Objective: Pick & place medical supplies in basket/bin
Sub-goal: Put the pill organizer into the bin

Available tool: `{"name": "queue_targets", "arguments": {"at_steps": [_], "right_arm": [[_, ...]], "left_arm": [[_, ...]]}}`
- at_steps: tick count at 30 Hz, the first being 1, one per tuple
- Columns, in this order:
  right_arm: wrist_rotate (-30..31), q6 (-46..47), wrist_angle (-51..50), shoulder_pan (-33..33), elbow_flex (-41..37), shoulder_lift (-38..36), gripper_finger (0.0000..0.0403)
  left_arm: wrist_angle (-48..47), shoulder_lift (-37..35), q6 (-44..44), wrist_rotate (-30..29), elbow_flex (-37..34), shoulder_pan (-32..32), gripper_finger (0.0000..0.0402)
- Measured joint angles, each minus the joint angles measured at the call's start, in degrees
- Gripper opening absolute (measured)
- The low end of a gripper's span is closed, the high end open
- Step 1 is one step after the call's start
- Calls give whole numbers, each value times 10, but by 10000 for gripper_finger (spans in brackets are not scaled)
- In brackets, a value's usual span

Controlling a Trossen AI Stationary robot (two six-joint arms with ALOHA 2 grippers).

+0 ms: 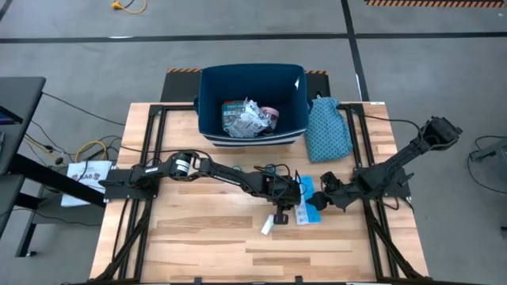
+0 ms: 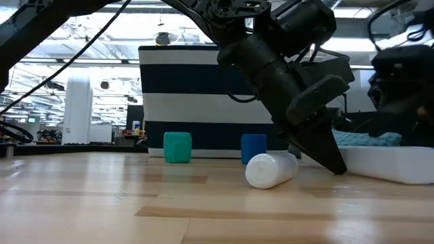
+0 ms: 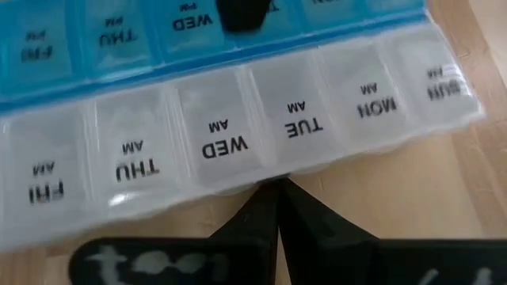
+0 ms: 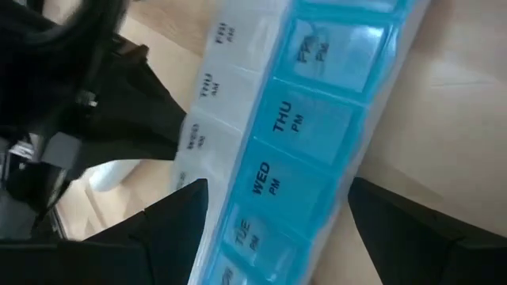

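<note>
Weekly pill organizer (image 1: 306, 199): flat on worktop (image 1: 206, 245). Left pincer (image 3: 276, 192): shut, tips butting white AM edge, likely bracing. Right pincer (image 4: 277, 207): wide, straddling organizer for grasp. Navy bin (image 1: 207, 107): awaiting.

navy bin (image 1: 211, 103) white-striped; pill organizer (image 3: 238, 119) blue and clear rows; cloth (image 1: 327, 131) teal dotted.

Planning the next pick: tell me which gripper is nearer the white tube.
Left. The left gripper, fingers shut, sits right beside the white tube; the right gripper straddles the pill organizer, farther off.
</note>
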Motion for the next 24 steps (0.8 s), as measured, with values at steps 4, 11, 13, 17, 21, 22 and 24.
{"name": "queue_targets", "arguments": {"at_steps": [4,11,13,17,21,22,24], "right_arm": [[-29,-37,82,-25,-2,60,295],[-46,-45,168,-28,-1,112,295],[-61,-44,181,-28,3,122,295],[-85,-64,235,-29,2,147,295],[-96,-66,268,-29,2,165,294],[-96,-63,267,-29,2,168,293],[-94,-56,268,-29,2,172,286]], "left_arm": [[-1,0,0,3,0,0,0],[-8,-1,0,13,-1,0,0],[3,0,0,13,-1,0,0],[14,1,0,9,-1,1,0],[13,1,0,8,-1,1,0],[12,1,0,8,-1,1,0],[11,1,0,8,-1,1,0]]}}
